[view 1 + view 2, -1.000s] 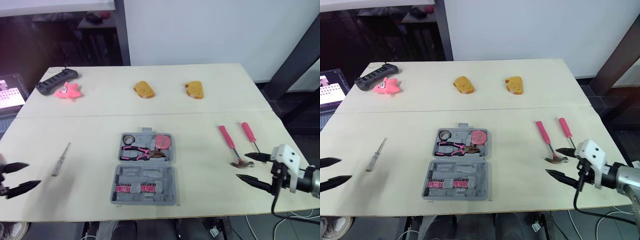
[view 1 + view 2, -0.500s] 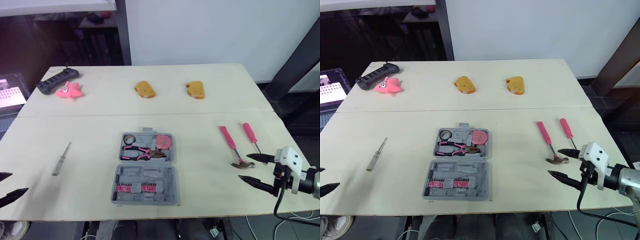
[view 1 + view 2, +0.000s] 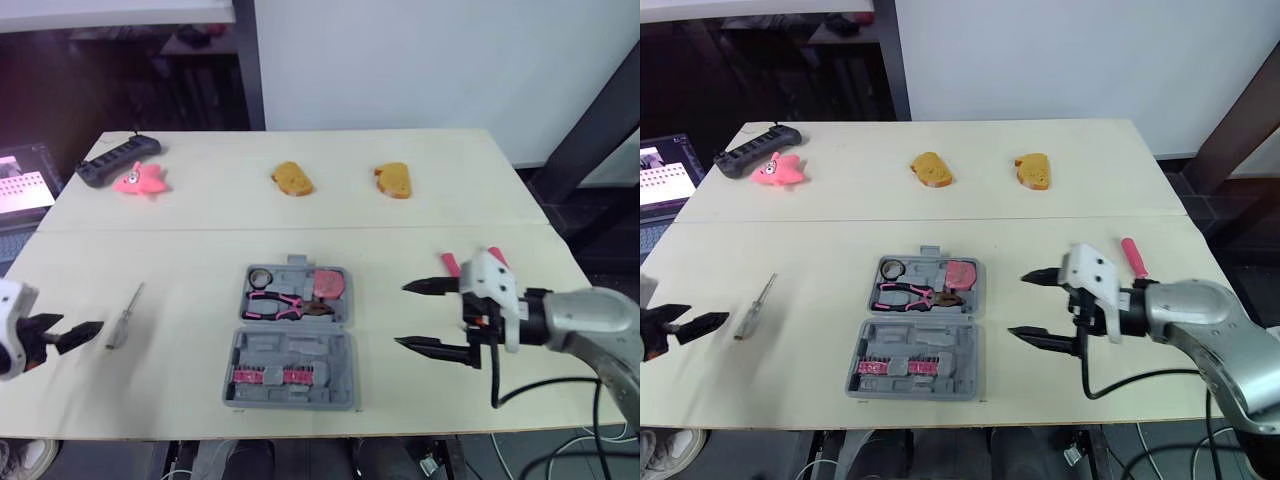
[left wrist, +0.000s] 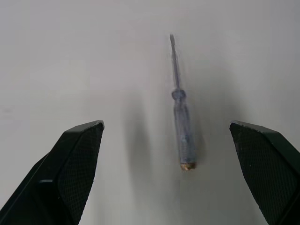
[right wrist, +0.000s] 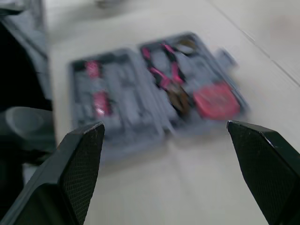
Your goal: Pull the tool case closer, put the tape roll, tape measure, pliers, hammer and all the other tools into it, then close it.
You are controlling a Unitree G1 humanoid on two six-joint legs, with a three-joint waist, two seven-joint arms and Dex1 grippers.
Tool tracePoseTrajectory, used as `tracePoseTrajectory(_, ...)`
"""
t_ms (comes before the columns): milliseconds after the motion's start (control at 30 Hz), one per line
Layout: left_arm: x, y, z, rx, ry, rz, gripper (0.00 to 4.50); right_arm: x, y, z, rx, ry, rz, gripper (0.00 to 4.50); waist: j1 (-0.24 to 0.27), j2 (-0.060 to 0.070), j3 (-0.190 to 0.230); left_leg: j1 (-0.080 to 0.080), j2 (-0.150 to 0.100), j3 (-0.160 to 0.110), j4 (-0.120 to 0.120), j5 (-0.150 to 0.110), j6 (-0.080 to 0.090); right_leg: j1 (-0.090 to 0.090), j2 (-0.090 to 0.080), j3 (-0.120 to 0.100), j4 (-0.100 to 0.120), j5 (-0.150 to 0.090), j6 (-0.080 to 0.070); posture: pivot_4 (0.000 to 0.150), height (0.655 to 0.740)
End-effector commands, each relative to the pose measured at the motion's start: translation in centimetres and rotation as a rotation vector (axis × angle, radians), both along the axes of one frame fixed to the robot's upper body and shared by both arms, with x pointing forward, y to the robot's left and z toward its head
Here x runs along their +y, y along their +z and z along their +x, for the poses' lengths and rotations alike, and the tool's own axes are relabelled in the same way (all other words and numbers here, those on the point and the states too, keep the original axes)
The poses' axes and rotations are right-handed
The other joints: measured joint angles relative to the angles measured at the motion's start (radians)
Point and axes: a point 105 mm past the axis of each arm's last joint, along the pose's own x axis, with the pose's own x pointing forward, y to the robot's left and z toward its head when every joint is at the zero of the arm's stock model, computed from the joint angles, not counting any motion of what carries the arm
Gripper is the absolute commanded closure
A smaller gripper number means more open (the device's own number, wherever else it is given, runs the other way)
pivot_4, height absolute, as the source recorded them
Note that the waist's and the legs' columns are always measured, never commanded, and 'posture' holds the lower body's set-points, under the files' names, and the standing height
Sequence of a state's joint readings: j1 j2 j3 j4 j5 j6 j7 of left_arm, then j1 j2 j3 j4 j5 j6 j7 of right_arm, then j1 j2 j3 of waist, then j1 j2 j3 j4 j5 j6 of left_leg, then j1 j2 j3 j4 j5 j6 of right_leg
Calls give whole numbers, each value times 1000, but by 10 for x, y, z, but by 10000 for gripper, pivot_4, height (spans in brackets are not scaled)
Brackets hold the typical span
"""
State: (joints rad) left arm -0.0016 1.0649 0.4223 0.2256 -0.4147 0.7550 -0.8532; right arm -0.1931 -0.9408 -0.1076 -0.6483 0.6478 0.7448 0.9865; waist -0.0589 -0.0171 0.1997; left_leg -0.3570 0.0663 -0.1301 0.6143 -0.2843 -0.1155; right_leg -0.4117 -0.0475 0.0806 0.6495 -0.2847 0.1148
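i'm swinging my right end effector (image 3: 402, 315) in from the edge of the pale wooden bench (image 3: 400, 215); it's now hovering wide open just beside the open grey plastic tool case (image 3: 290, 350), lying mid-bench. my left end effector (image 3: 78, 330), also open, is nearing the slim clear-handled screwdriver (image 3: 122, 318), likely packing next.

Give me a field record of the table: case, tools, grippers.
case: tool case, open, mid-table
in case: tape roll, pliers, tape measure
left of case: clear screwdriver on the table
right of case: hammer handle, pink screwdriver
left gripper: open, empty, beside clear screwdriver
right gripper: open, empty, just right of case
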Motion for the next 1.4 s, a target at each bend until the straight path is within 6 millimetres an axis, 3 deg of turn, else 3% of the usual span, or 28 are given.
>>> tracePoseTrajectory(33,-10,5,4,146,-27,41,201,17,10,-4,-15,52,4,808,-1,1,0,0,0,0,0,0,0,0,0,0,0,-1,-1,1500,7400)
tracePoseTrajectory(200,-26,2,16,278,-38,2,201,30,10,-4,-16,74,7,808,-1,1,0,-2,0,0,-2,0,0,-3,0,0,1,0,1,1500,7400)
tracePoseTrajectory(300,-20,-9,22,312,-54,67,201,35,7,-6,-14,77,6,808,-8,1,0,-4,0,0,-2,0,0,-5,1,0,2,1,2,1500,7400)
tracePoseTrajectory(633,-25,-37,55,275,-65,68,201,42,0,-11,-16,50,5,808,1,1,0,-14,0,-1,3,1,-1,-14,1,-1,6,1,2,1500,7400)
tracePoseTrajectory(933,-23,-58,46,296,-30,15,201,39,2,-10,-24,40,-21,808,6,3,-2,-10,0,-1,4,1,-1,-14,1,0,14,1,1,1500,7400)
tracePoseTrajectory(1333,-39,-75,45,236,-37,-21,201,37,1,-10,-16,54,-45,808,11,15,-8,-8,-1,-1,4,1,-1,-13,1,0,14,1,1,1500,7400)
tracePoseTrajectory(1400,-40,-76,45,226,-30,-25,5253,38,2,-9,-18,56,-47,0,13,15,-8,-7,-1,-1,4,1,-1,-12,1,0,14,1,1,1500,7400)
